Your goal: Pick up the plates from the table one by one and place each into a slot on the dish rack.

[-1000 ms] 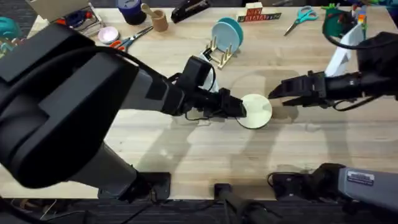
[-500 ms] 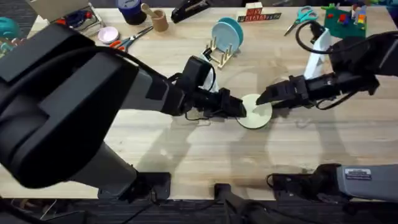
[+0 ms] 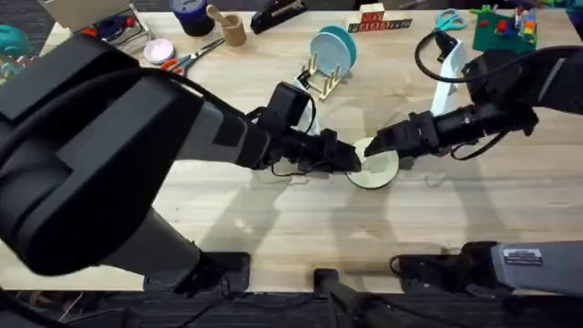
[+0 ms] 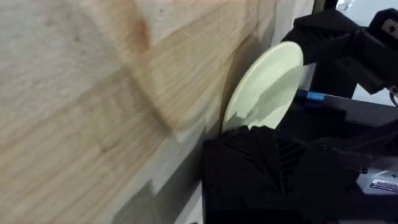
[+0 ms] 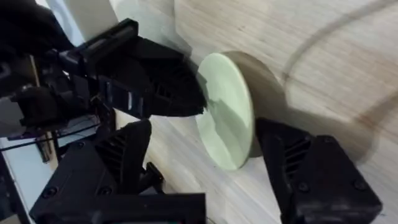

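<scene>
The pale cream plate (image 3: 378, 167) is tipped up on edge at the middle of the table (image 3: 273, 219). My left gripper (image 3: 353, 159) is shut on the plate's left rim; its black finger (image 4: 267, 168) hides the plate's (image 4: 267, 84) near edge. My right gripper (image 3: 373, 146) reaches in from the right and is open, its fingers (image 5: 127, 165) on either side of the plate (image 5: 227, 112). The light blue plate (image 3: 328, 50) stands in the dish rack (image 3: 321, 82) at the back, with a darker teal plate behind it.
Along the back edge lie a pink dish (image 3: 159, 50), orange-handled scissors (image 3: 187, 60), a wooden cup (image 3: 234, 32), a black stapler (image 3: 278, 14), letter blocks (image 3: 373, 20) and blue scissors (image 3: 444, 23). A white object (image 3: 451, 77) stands behind the right arm.
My right gripper has moved left from beside the plate until its fingers straddle the plate's right side. The left gripper and the plate have stayed put.
</scene>
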### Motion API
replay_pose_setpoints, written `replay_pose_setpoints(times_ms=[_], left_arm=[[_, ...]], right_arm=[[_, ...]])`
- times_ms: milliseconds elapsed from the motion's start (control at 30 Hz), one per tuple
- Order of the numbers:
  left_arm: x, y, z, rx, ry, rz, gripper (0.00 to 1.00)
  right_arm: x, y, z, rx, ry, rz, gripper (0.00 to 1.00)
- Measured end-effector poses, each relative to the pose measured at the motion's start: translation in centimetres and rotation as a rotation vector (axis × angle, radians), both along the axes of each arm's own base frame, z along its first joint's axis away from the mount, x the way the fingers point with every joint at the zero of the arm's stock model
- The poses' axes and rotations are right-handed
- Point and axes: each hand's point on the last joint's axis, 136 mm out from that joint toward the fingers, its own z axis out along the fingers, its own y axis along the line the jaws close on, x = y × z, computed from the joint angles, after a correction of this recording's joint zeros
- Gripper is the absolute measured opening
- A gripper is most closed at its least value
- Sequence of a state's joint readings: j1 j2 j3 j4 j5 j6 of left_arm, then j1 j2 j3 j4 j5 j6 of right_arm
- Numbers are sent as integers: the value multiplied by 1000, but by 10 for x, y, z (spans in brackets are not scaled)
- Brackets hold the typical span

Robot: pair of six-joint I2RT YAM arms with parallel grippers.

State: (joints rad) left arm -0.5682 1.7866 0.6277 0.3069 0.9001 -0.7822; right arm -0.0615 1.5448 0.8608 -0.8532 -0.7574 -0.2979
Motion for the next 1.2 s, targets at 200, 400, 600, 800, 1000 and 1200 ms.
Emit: replay_pose_setpoints(times_ms=[200, 400, 600, 800, 1000, 1200], left_arm=[[0, 0, 0, 0, 0, 0, 41], [0, 0, 0, 0, 0, 0, 41], [0, 0, 1, -4, 3, -3, 41], [-1, 0, 2, -12, 7, -7, 41], [-1, 0, 2, -12, 7, -7, 41], [0, 0, 2, -14, 4, -7, 41]], right_arm=[[-2, 5, 0, 0, 8, 12, 936], [-2, 4, -1, -5, 9, 10, 581], [-1, 0, -3, -25, 5, 6, 285], [0, -2, -4, -37, 5, 0, 36], [0, -2, -4, -36, 4, 0, 34], [0, -2, -4, -36, 6, 0, 33]])
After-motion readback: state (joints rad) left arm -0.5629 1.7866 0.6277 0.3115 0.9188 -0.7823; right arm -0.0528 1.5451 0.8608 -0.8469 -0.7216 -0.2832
